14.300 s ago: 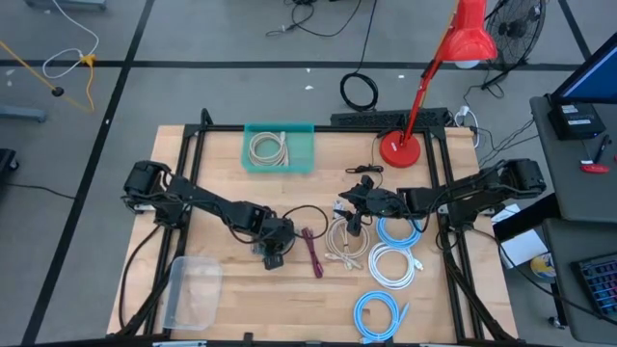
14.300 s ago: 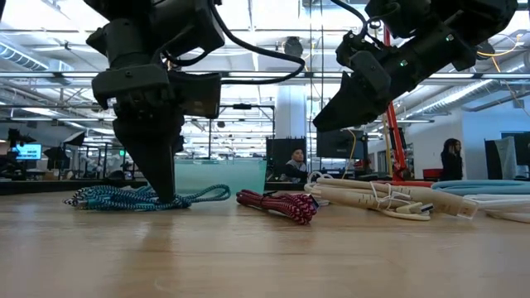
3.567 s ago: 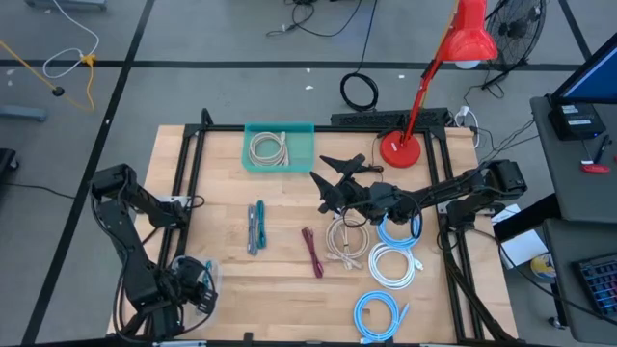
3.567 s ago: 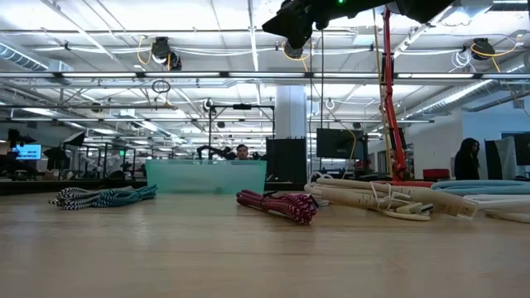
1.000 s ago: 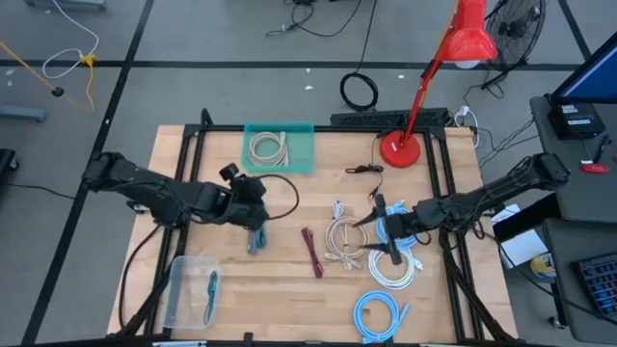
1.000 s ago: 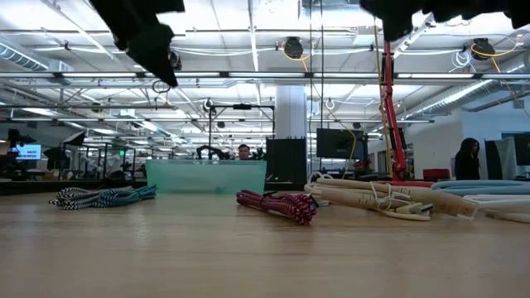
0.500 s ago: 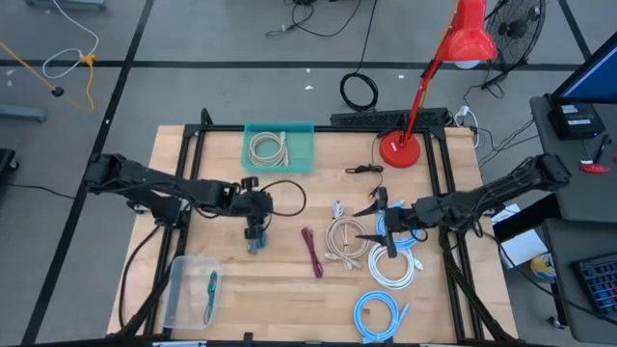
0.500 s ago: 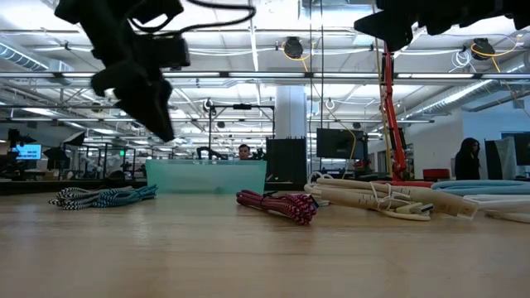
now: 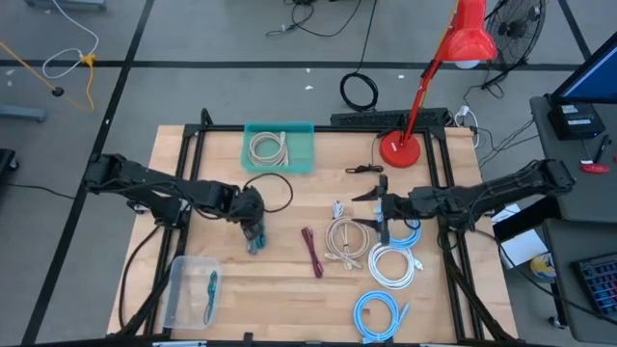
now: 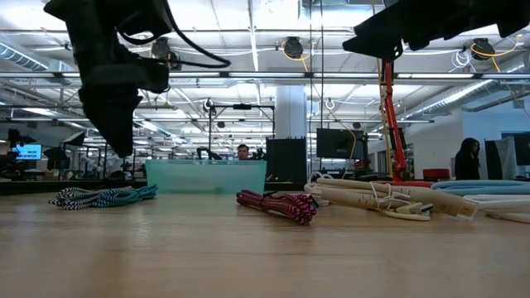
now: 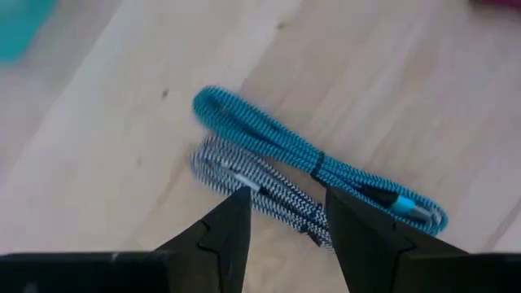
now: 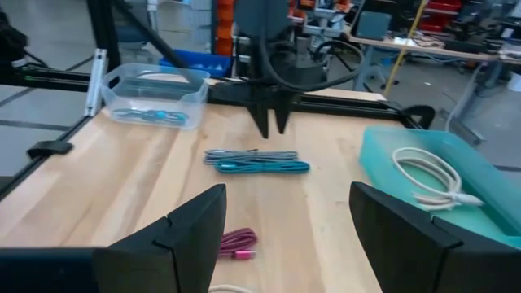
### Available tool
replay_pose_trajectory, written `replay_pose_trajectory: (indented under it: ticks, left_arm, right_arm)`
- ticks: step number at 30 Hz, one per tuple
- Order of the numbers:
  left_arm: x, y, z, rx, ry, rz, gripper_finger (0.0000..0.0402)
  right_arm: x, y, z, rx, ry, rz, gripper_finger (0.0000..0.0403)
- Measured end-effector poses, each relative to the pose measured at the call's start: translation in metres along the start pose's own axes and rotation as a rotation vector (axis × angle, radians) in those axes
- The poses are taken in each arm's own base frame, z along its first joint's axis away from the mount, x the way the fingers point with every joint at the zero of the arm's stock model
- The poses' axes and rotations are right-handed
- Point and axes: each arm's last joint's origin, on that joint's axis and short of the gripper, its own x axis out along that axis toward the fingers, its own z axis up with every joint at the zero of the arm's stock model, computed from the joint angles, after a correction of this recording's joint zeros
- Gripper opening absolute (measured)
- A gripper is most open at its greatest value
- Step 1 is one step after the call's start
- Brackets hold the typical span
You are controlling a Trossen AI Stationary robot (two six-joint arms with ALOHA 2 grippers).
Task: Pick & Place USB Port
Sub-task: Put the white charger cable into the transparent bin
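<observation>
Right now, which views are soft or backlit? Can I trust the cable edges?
Left wrist view: slightly soft overall, though the teal braided cable and the grey one keep readable edges past the left gripper. Low view: bright ceiling lights turn both arms into silhouettes; the red cable stays crisp. High view: even light, small detail. Right wrist view: clear, right gripper fingers dark.

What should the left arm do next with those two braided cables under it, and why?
Probably lower straight down and close on one. The left gripper hangs above the teal cable and the black-and-white cable with its jaws open, touching neither.
</observation>
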Motion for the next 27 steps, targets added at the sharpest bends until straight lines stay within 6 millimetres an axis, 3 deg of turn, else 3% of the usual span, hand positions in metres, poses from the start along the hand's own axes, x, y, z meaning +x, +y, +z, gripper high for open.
replay_pose_trajectory:
  ticks: [5,10,18,27]
  left_arm:
    - [0.004,-0.002,-0.002,-0.180,0.061,-0.026,0.0163]
    - [0.014,-0.007,-0.002,-0.173,0.123,-0.051,0.0163]
    - [0.014,-0.030,0.020,-0.016,-0.215,-0.167,0.0163]
    - [0.017,-0.025,0.066,0.000,-0.408,-0.397,0.0163]
  right_arm:
    - [0.001,-0.007,0.000,0.004,0.003,-0.034,0.0251]
    - [0.002,-0.013,-0.001,-0.002,0.009,-0.060,0.0251]
    - [0.003,-0.022,-0.002,-0.015,0.021,-0.105,0.0251]
    - [0.004,-0.034,-0.003,0.021,0.026,-0.159,0.0251]
